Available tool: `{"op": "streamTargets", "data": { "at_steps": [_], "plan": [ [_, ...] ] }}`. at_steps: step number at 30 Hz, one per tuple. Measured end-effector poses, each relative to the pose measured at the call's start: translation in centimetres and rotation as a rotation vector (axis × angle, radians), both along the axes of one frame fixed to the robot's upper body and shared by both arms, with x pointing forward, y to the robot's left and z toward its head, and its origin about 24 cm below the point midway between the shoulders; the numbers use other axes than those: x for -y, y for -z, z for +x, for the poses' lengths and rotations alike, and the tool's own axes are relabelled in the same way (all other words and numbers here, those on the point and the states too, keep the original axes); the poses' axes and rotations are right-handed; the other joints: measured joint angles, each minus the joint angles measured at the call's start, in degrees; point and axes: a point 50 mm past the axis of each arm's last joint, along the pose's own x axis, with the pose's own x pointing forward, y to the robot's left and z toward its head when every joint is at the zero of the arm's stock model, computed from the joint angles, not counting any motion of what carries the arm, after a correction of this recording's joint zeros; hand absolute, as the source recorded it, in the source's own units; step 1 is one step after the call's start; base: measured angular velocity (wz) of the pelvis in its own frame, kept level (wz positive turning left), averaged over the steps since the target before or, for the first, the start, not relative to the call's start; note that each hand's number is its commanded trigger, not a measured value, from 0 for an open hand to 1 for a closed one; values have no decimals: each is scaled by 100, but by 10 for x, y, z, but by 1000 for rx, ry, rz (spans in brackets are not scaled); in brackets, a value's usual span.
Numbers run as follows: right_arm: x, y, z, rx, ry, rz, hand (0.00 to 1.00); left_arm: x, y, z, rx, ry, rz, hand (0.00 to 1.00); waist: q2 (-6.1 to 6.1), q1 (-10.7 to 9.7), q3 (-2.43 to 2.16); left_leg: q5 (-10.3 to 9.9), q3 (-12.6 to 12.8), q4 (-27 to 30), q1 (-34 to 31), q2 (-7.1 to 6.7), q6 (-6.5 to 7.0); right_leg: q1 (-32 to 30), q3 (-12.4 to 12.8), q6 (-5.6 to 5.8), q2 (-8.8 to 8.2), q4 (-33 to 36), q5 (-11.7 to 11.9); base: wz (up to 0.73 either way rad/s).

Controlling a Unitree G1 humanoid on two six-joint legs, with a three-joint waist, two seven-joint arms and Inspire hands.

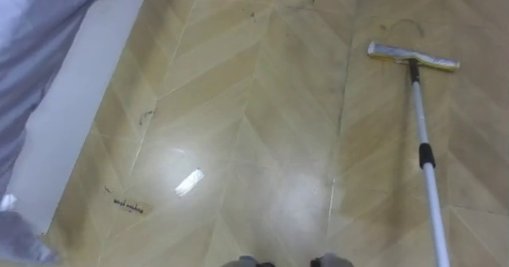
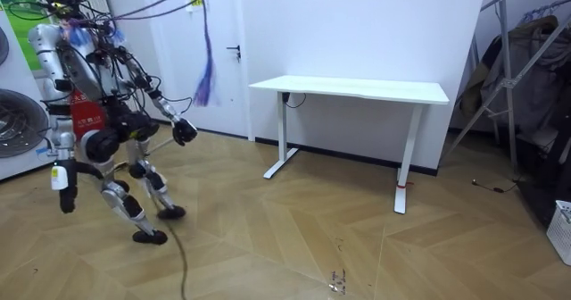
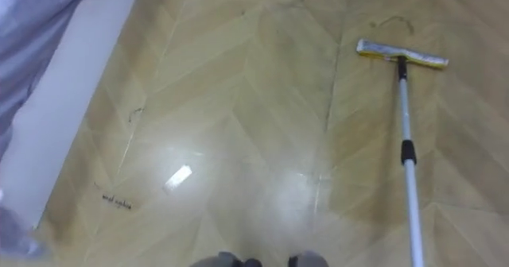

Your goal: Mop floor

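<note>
A mop lies ahead of me to my right, its yellow and white head (image 1: 413, 57) flat on the wooden floor. Its white pole (image 1: 427, 168) runs toward me and leaves the view at the lower right; what holds it is out of sight. Dark scribbled marks (image 1: 131, 207) and a pale scrap (image 1: 189, 182) lie on the floor at my front left, with another faint mark (image 1: 402, 25) just beyond the mop head. In the room view I stand upright in mid-stride, my left hand (image 2: 185, 131) stretched ahead and my right hand (image 2: 67, 199) hanging at my side.
A white wall base (image 1: 79, 100) and grey cloth (image 1: 32, 44) border the floor on my left. The room view has a white desk (image 2: 350, 89) against the wall, a washing machine (image 2: 18, 121) behind me, and a drying rack (image 2: 517, 77) with a basket (image 2: 562, 229) at its right.
</note>
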Motion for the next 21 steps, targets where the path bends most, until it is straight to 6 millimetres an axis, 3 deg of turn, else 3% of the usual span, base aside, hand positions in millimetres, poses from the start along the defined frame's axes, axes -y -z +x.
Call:
{"op": "streamTargets", "data": {
  "at_steps": [1, 2, 3, 4, 5, 6, 7, 8, 9, 10, 11, 12, 14, 15, 16, 17, 18, 19, 20, 21],
  "plan": [
    [-2, 0, -3, -5, 5, 9, 100, 0, 0, -2, -7, 0, 0, 0, -15, -20, 4, -39, -8, -14, 63, 3, -31, -31, -31, -25, -22, -317, 93, 4],
    [-5, 1, -10, -17, 12, 25, 100, 0, 0, -6, -23, -5, -2, 0, -50, -48, 20, -161, -51, 9, 185, 18, -92, -34, -153, -103, -71, -801, 381, 5],
    [-8, 1, -18, -36, 24, 36, 100, 1, 1, -12, -43, -13, -3, 0, -86, -22, -21, -279, -104, 83, 271, 70, -186, 56, -243, -149, -75, -830, 513, 0],
    [-9, 1, -20, -39, 28, 39, 100, 1, 1, -13, -50, -15, -3, 0, -58, 8, -42, -336, -132, 161, 305, 124, -249, 130, -301, -210, -43, -811, 504, -4],
    [-11, 2, -18, -35, 29, 43, 100, 0, 1, -14, -62, -19, 0, 0, -42, 9, -48, -412, -161, 463, 307, 229, -380, 226, -437, -389, 7, -711, 417, 0],
    [-13, 3, -14, -28, 31, 48, 100, -1, 1, -12, -60, -30, 4, 0, -87, 6, -6, -396, -120, 982, 225, 332, -433, 327, -496, -480, 48, -510, 214, 7],
    [-13, 4, -8, -22, 31, 50, 100, -2, 0, -11, -57, -38, 6, 0, -100, 12, 2, -335, -92, 1321, 137, 400, -533, 369, -513, -522, 73, -366, 87, 8],
    [-12, 4, 1, -14, 25, 49, 100, -3, 0, -12, -56, -66, 4, 0, -180, 33, 33, -113, -75, 2116, -124, 520, -731, 424, -524, -594, 136, -66, -192, -7],
    [-10, 4, 18, 14, 10, 43, 100, -2, 0, -11, -53, -84, -2, 0, -218, 77, 34, 297, -84, 2865, -418, 624, -792, 458, -482, -606, 259, 168, -433, -12],
    [-9, 3, 28, 31, -2, 37, 100, -2, 0, -11, -52, -88, -4, 0, -275, 102, 59, 567, -97, 3195, -563, 649, -798, 476, -464, -635, 297, 284, -522, -20],
    [-7, 2, 49, 67, -21, 28, 100, -1, 1, -11, -51, -93, -10, 0, -384, 169, 85, 1091, -123, 3719, -829, 645, -806, 491, -388, -737, 340, 499, -669, -19],
    [-2, -2, 74, 119, -34, 13, 100, 1, 1, -11, -47, -91, -17, 0, -398, 243, 91, 1125, -126, 3893, -1102, 614, -794, 488, -370, -790, 362, 649, -801, -17],
    [2, -9, 110, 212, -58, -4, 100, -1, 0, -9, -32, -101, -18, 0, -430, 372, 117, 897, -72, 3595, -1534, 583, -770, 516, -335, -834, 431, 798, -944, -27],
    [2, -13, 128, 262, -71, -4, 100, -3, 0, -9, -30, -100, -14, 0, -467, 504, 139, 754, -53, 2937, -1660, 558, -790, 606, -324, -878, 448, 803, -985, -39],
    [0, -15, 138, 292, -81, 1, 100, -5, 0, -10, -29, -103, -10, 0, -492, 534, 143, 738, -34, 2506, -1684, 523, -790, 658, -291, -882, 467, 795, -1032, -24],
    [0, -19, 153, 343, -94, 8, 100, -7, -1, -12, -31, -110, -10, 0, -495, 539, 143, 760, 3, 1585, -1687, 457, -814, 824, -273, -850, 485, 739, -1137, 0],
    [1, -22, 160, 371, -89, 16, 100, -8, -1, -11, -26, -112, -14, 0, -473, 557, 146, 949, 16, 900, -1650, 398, -728, 1032, -267, -804, 516, 664, -1243, 4],
    [1, -21, 160, 374, -85, 21, 100, -9, -1, -12, -28, -112, -17, 0, -486, 578, 141, 1073, 13, 787, -1599, 382, -659, 1158, -247, -776, 504, 610, -1303, 6],
    [2, -20, 155, 364, -80, 30, 100, -9, -1, -12, -28, -108, -28, 0, -480, 560, 110, 1134, 55, 719, -1438, 371, -554, 1417, -251, -715, 485, 396, -1363, 14],
    [4, -18, 145, 343, -73, 34, 100, -9, -1, -11, -22, -105, -36, 0, -466, 525, 83, 1040, 170, 646, -1264, 367, -402, 1604, -263, -656, 414, 198, -1389, 19]
  ]
}}
